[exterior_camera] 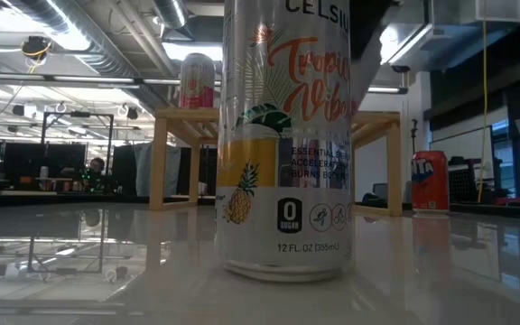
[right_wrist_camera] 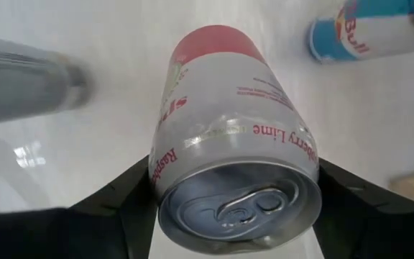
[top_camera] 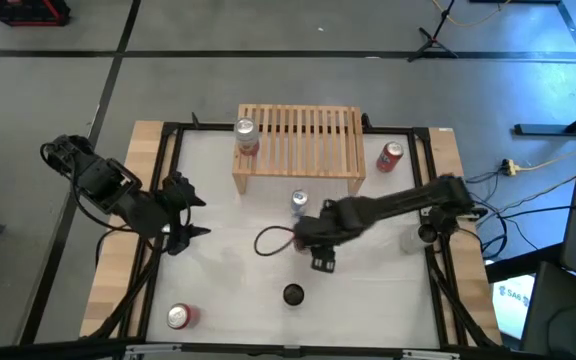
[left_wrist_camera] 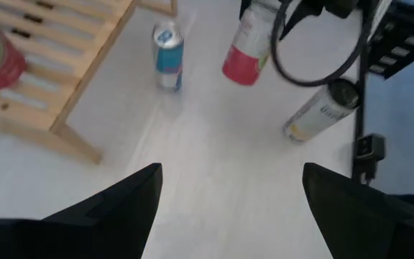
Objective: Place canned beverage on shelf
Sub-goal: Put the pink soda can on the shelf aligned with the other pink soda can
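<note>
From overhead, the right claw sits mid-table, in front of the shelf, and the can it holds is hidden under the arm there. The shelf already has one can on its left end, with a blue can standing on the table just in front of the rack and a red can off to its right. The left claw waits at the table's left edge, fingers spread wide and empty. The low view is mostly blocked by a tall pineapple-print can, with the shelf behind it and a pink can on top. The left wrist view shows the pink-and-white can lifted clear of the table, tilted. The right wrist view has that can clamped between both fingers around its sidewall near the top rim. Thin aluminium is smooth and slippery, and probably dents if squeezed hard; if it's full it's got some weight, so a mid-body grip looks safest.
</note>
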`<action>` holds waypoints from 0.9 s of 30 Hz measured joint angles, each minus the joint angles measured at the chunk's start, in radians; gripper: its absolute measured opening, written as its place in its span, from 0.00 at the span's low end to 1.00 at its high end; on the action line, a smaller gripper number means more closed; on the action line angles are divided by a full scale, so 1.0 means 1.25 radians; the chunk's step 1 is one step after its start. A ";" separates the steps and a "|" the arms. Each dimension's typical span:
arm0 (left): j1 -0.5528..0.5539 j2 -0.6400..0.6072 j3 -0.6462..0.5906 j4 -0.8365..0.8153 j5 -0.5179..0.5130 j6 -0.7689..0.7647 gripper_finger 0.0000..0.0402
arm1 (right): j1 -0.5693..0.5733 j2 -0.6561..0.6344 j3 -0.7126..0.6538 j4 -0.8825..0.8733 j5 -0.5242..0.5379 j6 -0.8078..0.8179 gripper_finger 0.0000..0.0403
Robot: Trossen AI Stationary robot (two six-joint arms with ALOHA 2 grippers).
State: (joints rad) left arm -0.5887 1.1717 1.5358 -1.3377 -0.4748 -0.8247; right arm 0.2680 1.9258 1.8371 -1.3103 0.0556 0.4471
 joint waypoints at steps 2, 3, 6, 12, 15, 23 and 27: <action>-0.006 0.001 -0.019 0.001 0.004 -0.010 0.81 | -0.020 0.051 0.049 -0.043 -0.016 -0.013 0.66; -0.008 0.001 -0.028 0.001 0.008 -0.012 0.81 | -0.029 0.072 0.070 -0.059 -0.025 -0.019 0.66; -0.012 0.001 -0.053 0.002 0.019 -0.027 0.81 | -0.050 0.125 0.111 -0.089 -0.048 -0.034 0.66; -0.011 0.001 -0.067 0.011 0.020 -0.032 0.81 | -0.071 0.165 0.124 -0.080 -0.063 -0.051 0.66; -0.011 0.001 -0.067 0.012 0.019 -0.031 0.81 | -0.074 0.165 0.110 -0.052 -0.079 -0.055 0.66; -0.011 0.001 -0.067 0.012 0.014 -0.030 0.81 | -0.074 0.170 0.105 0.014 -0.081 -0.069 0.66; -0.011 0.001 -0.067 0.012 0.013 -0.030 0.81 | -0.074 0.182 0.105 0.025 -0.085 -0.069 0.66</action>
State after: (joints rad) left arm -0.6025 1.1725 1.4521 -1.3228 -0.4583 -0.8626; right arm 0.1757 2.1535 1.9682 -1.2794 -0.0509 0.3607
